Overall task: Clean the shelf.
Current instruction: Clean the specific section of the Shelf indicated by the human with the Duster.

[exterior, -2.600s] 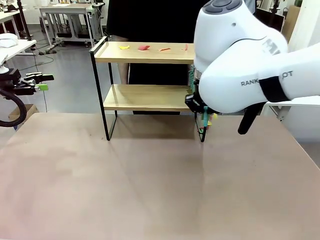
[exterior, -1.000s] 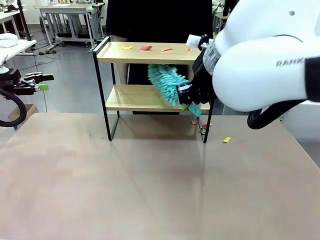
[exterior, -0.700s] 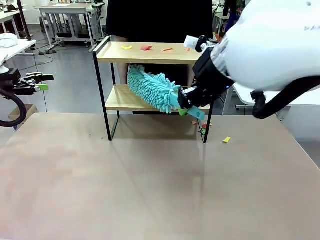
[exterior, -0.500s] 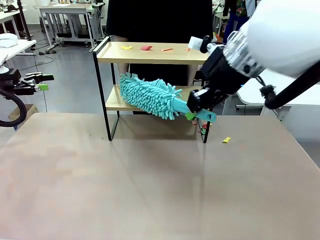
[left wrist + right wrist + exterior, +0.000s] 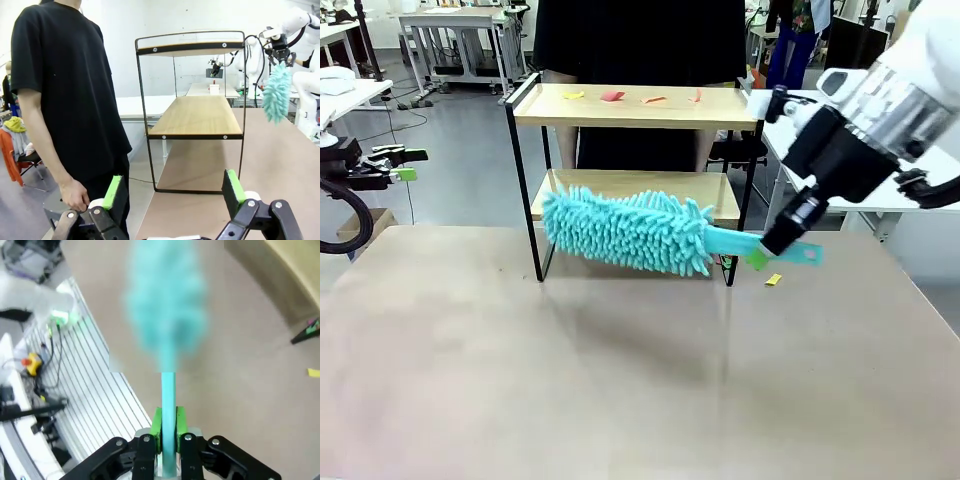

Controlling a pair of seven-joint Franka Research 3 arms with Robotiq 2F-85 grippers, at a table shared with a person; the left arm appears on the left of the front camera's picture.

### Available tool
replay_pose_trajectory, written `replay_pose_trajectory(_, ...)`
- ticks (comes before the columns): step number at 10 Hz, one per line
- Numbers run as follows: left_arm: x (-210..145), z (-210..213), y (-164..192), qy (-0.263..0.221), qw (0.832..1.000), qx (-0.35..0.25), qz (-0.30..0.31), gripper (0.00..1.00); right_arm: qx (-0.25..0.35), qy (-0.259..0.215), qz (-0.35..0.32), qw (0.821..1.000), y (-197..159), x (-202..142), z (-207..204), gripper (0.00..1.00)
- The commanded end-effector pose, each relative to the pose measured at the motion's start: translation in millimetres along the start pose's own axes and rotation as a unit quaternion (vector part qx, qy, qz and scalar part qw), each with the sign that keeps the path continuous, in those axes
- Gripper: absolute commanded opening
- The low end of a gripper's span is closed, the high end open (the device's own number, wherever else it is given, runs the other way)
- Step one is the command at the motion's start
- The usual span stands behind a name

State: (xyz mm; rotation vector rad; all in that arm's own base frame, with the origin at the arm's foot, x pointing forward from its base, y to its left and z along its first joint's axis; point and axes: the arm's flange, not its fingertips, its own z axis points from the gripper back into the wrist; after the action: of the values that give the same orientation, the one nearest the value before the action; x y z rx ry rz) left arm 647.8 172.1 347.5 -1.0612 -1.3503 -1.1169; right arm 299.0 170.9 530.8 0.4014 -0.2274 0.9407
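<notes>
**Surface** [image 5: 620,380]: light brown top. It carries the shelf at its far side, with a person in a black shirt [image 5: 630,40] standing just behind it.

**Shelf** [image 5: 630,107]: two-tier rack of two wooden boards in a black frame, upright at the far middle of the surface.
- Lower board [image 5: 197,115]: looks bare in the left wrist view and is judged done.
- Top board: still carries a row of small coloured paper scraps [image 5: 608,96].
- Progress: judged roughly halfway, with the upper tier left to sweep.

**Duster** [image 5: 625,230]: teal, shaggy-headed. It is held roughly level in the air in front of the lower tier and above the surface. The left wrist view shows it well clear of the frame, touching neither board.

**Right hand** [image 5: 775,242]: clamped tight on the duster's thin teal handle [image 5: 168,385], with a green pad [image 5: 157,422] on either side of it. It touches nothing else.

**Left hand** [image 5: 173,192]: jaws spread fully wide and holding nothing. It is parked well off to the left of the shelf, looking at it end-on.

**Fallen scraps**: one yellow piece [image 5: 774,280] lies on the surface just right of the shelf's right foot. A few more lie at the foot itself [image 5: 312,326]. Clearing them may also be left to do.
</notes>
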Motion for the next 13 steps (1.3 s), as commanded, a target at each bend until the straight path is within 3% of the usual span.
replay_pose_trajectory(1, 2.3, -0.2, -3.0, 0.001, 1.000, -0.001, -0.006, 1.00, -0.008, 0.036, 0.037, 0.999, -5.4, -42.9, 21.5, 0.13)
replay_pose_trajectory(4, 2.3, -0.2, -3.0, 0.001, 1.000, -0.001, -0.006, 1.00, -0.027, 0.125, 0.014, 0.992, -20.1, -106.4, 35.2, 0.13)
replay_pose_trajectory(6, 2.3, -0.2, -3.0, 0.001, 1.000, -0.001, -0.006, 1.00, -0.035, 0.152, 0.016, 0.988, -28.4, -146.9, 44.8, 0.13)
replay_pose_trajectory(8, 2.3, -0.2, -3.0, 0.001, 1.000, -0.001, -0.006, 1.00, -0.035, 0.133, 0.019, 0.990, -34.6, -172.2, 55.3, 0.13)
replay_pose_trajectory(9, 2.3, -0.2, -3.0, 0.001, 1.000, -0.001, -0.006, 1.00, -0.030, 0.121, 0.019, 0.992, -36.0, -174.8, 57.4, 0.13)
replay_pose_trajectory(10, 2.3, -0.2, -3.0, 0.001, 1.000, -0.001, -0.006, 1.00, -0.033, 0.146, 0.001, 0.989, -33.1, -155.8, 55.4, 0.13)
replay_pose_trajectory(13, 2.3, -0.2, -3.0, 0.001, 1.000, -0.001, -0.006, 1.00, -0.033, 0.146, 0.001, 0.989, -33.1, -155.8, 55.4, 0.13)
